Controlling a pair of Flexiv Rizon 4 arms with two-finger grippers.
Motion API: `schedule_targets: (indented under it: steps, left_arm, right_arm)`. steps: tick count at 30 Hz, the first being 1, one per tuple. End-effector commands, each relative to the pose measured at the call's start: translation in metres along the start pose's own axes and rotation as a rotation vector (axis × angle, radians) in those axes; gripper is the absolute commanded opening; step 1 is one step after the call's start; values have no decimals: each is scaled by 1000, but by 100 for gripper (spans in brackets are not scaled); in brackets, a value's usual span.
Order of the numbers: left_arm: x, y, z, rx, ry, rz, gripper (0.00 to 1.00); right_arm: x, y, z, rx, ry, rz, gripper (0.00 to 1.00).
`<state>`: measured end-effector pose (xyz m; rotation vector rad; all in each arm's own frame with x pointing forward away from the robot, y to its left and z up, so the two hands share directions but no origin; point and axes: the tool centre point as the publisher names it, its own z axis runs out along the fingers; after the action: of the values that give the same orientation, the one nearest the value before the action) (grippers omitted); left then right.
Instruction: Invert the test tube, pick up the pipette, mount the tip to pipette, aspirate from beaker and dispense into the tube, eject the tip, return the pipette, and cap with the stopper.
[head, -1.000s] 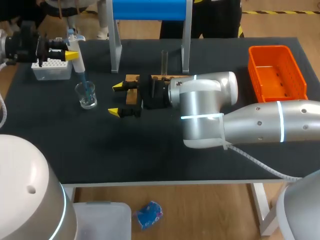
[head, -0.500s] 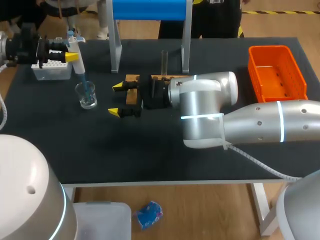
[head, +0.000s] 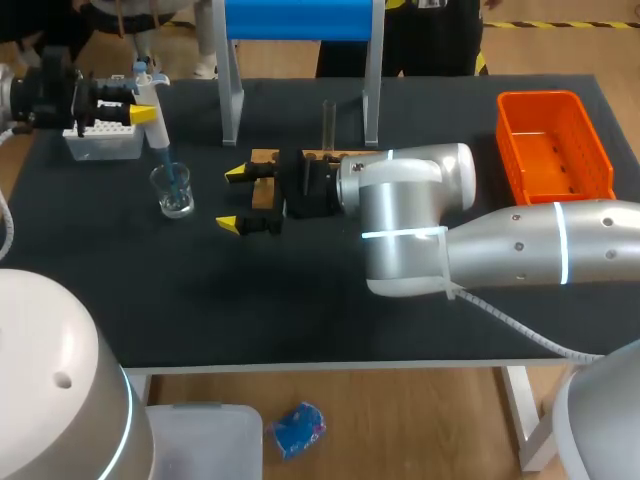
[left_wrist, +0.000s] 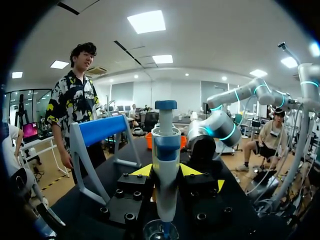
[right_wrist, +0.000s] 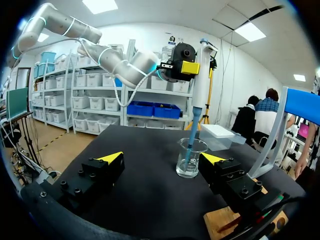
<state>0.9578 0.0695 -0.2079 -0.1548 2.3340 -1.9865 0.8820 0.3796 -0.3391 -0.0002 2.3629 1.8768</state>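
My left gripper (head: 140, 106) is shut on the white and blue pipette (head: 150, 100), held upright at the table's back left. The pipette's blue tip (head: 168, 165) dips into the clear beaker (head: 173, 192). In the left wrist view the pipette (left_wrist: 165, 160) stands between the yellow fingertips, with the beaker (left_wrist: 161, 231) right below. My right gripper (head: 232, 198) stands open just right of the beaker, nothing between its fingers. The right wrist view shows the beaker (right_wrist: 190, 158) ahead of the open gripper (right_wrist: 162, 159), with the tip (right_wrist: 192, 131) inside. A test tube (head: 327, 124) stands upright in the wooden rack (head: 264, 157).
A white tip box (head: 102, 141) sits at the back left behind the beaker. An orange bin (head: 555, 146) is at the back right. A blue-topped stand (head: 232, 95) rises at the back middle. My right arm (head: 420, 215) spans the table's middle.
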Motion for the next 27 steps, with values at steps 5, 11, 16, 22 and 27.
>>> schedule_targets:
  steps: [5,11,16,22,27]
  left_arm:
    - [-1,0,-1,1,4,1,0]
    - [-1,0,-1,1,4,1,0]
    - [-1,0,-1,1,4,1,0]
    - [-1,0,-1,1,4,1,0]
    - [-1,0,-1,1,4,1,0]
  right_arm:
    - [1,-1,0,-2,-3,-1,100]
    - [-10,38,-28,-8,-19,-5,100]
    - [-24,83,-54,10,-33,-47,100]
    - [-43,135,-79,44,-38,-89,100]
    - [-61,173,-87,63,11,-137,100]
